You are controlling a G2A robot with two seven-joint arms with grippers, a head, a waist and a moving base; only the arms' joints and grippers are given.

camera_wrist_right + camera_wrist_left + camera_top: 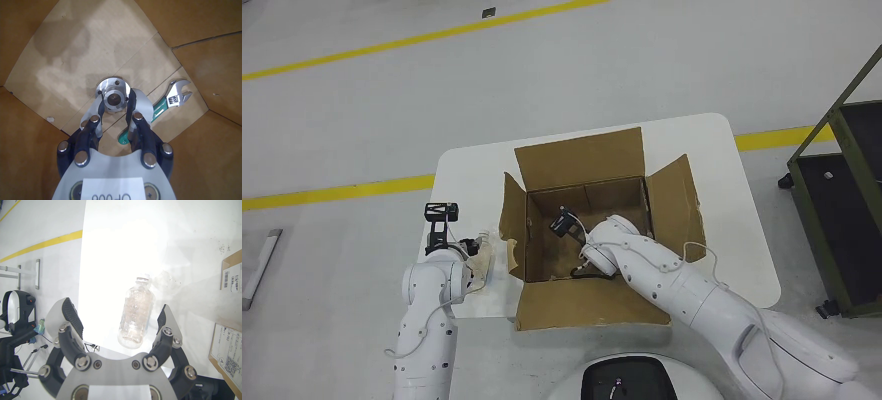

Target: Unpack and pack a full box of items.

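Sitting on white table (712,160), box (582,160) (open), grey floor (442,90)

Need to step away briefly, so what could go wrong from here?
The clear bottle lies on its side near the table edge, between the open fingers of the left gripper; a nudge could roll it off. The right gripper sits at the smooth metal flange, which might slip, with the wrench close enough to bump.
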